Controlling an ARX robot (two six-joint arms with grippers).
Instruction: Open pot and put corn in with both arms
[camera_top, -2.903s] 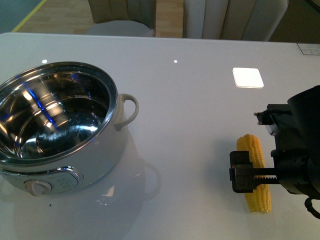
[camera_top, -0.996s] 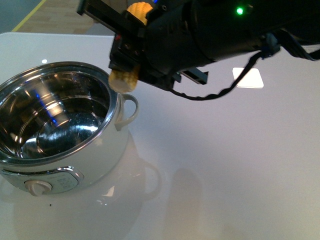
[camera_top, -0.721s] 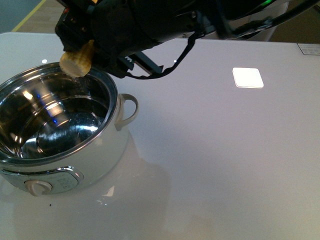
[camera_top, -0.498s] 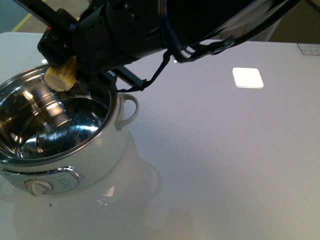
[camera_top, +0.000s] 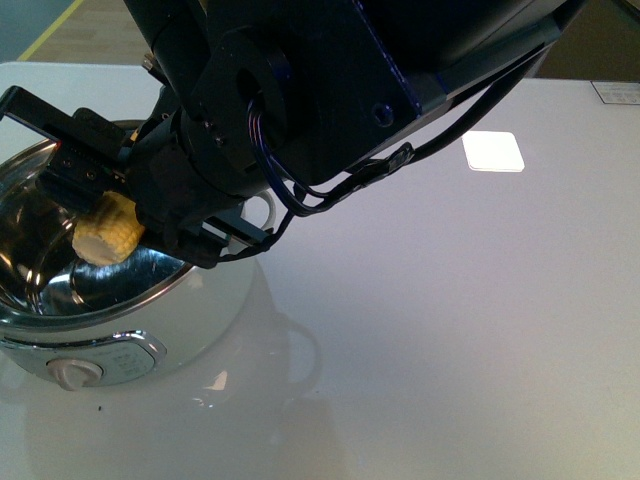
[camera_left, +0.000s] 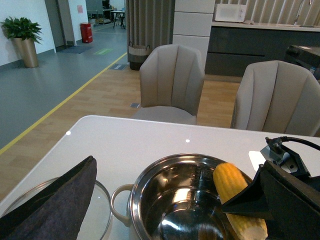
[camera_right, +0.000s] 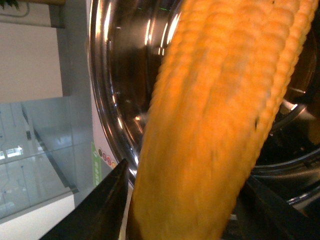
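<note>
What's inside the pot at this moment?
The corn is lowered into the pot, held in the right tool. The visible steel interior is otherwise bare. In the front view, the arm hides the far side.

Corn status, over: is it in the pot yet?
Right gripper shut on the corn, held over the open pot, not released. Left gripper state unclear. Lid off, lying beside pot. Nothing in the way.
</note>
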